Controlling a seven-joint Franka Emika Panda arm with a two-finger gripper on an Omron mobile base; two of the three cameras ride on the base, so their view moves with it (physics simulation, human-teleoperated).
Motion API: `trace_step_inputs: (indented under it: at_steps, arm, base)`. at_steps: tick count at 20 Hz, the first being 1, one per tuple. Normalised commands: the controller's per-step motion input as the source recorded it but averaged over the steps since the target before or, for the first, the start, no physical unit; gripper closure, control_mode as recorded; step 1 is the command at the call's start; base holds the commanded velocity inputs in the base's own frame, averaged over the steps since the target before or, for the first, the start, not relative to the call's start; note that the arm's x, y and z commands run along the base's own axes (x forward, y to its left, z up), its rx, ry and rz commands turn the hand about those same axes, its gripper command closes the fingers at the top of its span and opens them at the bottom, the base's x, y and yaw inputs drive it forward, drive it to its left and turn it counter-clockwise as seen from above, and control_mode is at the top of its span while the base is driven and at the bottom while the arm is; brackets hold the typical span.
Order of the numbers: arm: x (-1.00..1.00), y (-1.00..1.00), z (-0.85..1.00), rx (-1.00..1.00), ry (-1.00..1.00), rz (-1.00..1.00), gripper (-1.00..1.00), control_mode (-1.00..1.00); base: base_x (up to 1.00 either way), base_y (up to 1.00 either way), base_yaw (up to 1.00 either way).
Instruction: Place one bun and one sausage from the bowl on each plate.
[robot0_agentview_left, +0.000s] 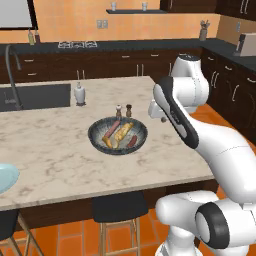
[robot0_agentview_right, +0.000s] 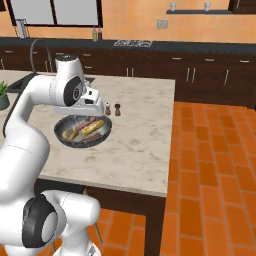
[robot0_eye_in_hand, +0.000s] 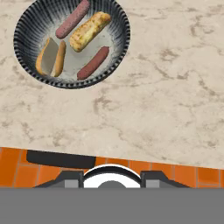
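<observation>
The dark grey bowl (robot0_agentview_left: 95, 131) (robot0_agentview_right: 61, 131) (robot0_eye_in_hand: 25, 27) sits on the marble island. In it lie two buns (robot0_eye_in_hand: 89, 30) (robot0_eye_in_hand: 50, 57) and two reddish sausages (robot0_eye_in_hand: 72, 18) (robot0_eye_in_hand: 92, 63); from the left base view the buns (robot0_agentview_left: 123, 131) (robot0_agentview_left: 111, 141) lie between the sausages (robot0_agentview_left: 114, 126) (robot0_agentview_left: 132, 142). A pale blue plate (robot0_agentview_left: 5, 177) pokes in at the island's left edge. My gripper (robot0_agentview_right: 96, 106) hangs above the counter just right of the bowl, holding nothing that I can see. Its fingers are spread apart, so it is open.
Salt and pepper shakers (robot0_agentview_left: 118, 110) (robot0_agentview_left: 129, 110) stand just behind the bowl. A soap dispenser (robot0_agentview_left: 79, 94) and a sink (robot0_agentview_left: 35, 95) are at the island's back left. A dark stool (robot0_agentview_left: 117, 207) stands under the front edge. Orange tile floor lies to the right.
</observation>
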Motion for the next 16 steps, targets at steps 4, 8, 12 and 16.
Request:
trace_step_inputs:
  at_steps: [4, 8, 12, 16]
  arm:
    - [0.00, 0.00, 0.00, 0.00, 0.00, 0.00, -1.00, 1.00]
    - [0.00, 0.00, 0.00, 0.00, 0.00, 0.00, -1.00, 1.00]
    - [0.00, 0.00, 0.00, 0.00, 0.00, 0.00, -1.00, 1.00]
    - [0.00, 0.00, 0.00, 0.00, 0.00, 0.00, -1.00, 1.00]
  base:
    - [0.00, 0.00, 0.00]
    - [0.00, 0.51, 0.00]
    - [0.00, 0.90, -0.02]
    - [0.21, 0.53, -0.05]
